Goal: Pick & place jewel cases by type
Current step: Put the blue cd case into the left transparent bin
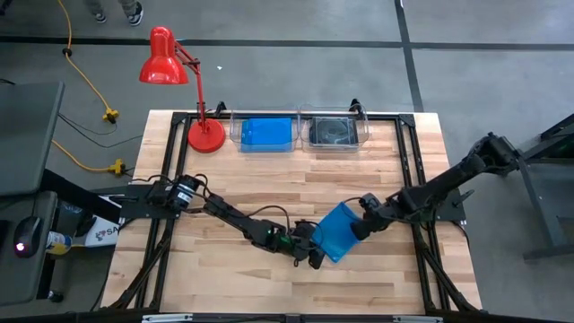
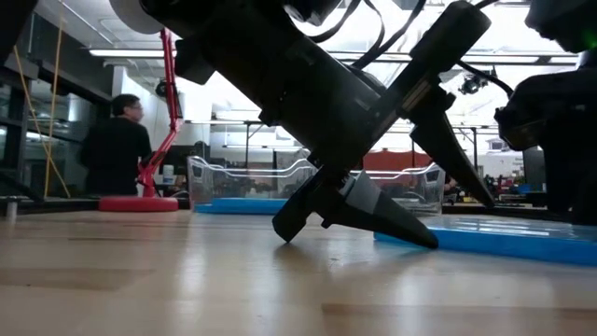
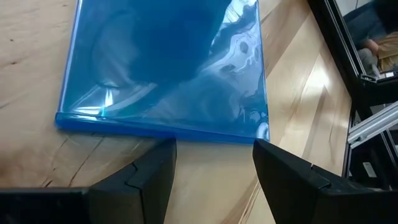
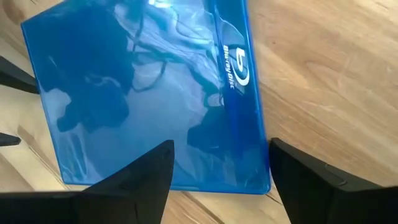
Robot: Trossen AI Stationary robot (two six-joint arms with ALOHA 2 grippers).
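bright blue jewel case, red lamp

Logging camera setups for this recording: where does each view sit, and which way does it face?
High: overhead, straight down; both arms, blue case, two bins.
Low: table height, looking across; an arm fills it, a person behind.
Left wrist: behind the open left gripper, facing the case's edge.
Right wrist: behind the open right gripper, over the same case.
All four show that blue case.
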